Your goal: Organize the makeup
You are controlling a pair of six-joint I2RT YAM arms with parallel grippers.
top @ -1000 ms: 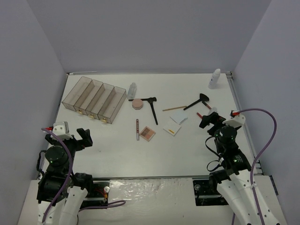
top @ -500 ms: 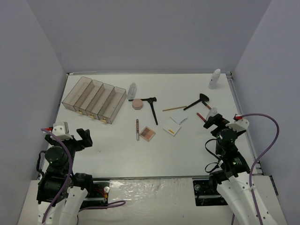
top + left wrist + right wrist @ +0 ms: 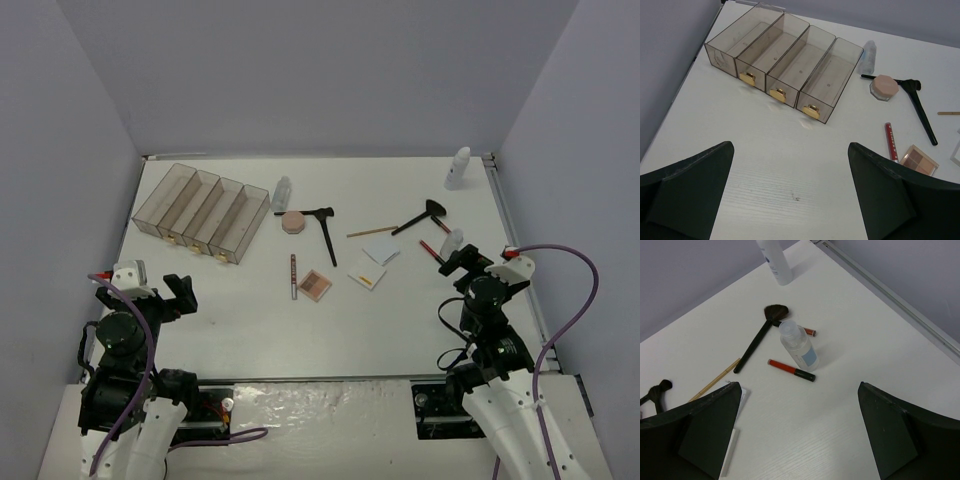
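Note:
The makeup lies loose on the white table. In the top view a clear bottle (image 3: pixel 282 192), pink compact (image 3: pixel 292 221), black brush (image 3: pixel 326 232), red pencil (image 3: pixel 293 276) and palette (image 3: pixel 315 285) sit mid-table. Two square pads (image 3: pixel 375 262), a brown pencil (image 3: pixel 370 231), a second brush (image 3: pixel 422 216), a red tube (image 3: pixel 430 247) and a small clear bottle (image 3: pixel 452 240) lie to the right. A white bottle (image 3: pixel 457 167) stands at the far right. My left gripper (image 3: pixel 790 146) is open and empty. My right gripper (image 3: pixel 800 385) is open and empty, just short of the small bottle (image 3: pixel 800 347) and red tube (image 3: pixel 790 369).
The clear four-compartment organizer (image 3: pixel 200 210) stands at the back left, also in the left wrist view (image 3: pixel 785 65), with gold pulls facing me. Grey walls close in the table on three sides. A metal rail (image 3: pixel 890 295) runs along the right edge.
My right gripper has swung slightly to the right and turned. The left arm and the makeup have not moved.

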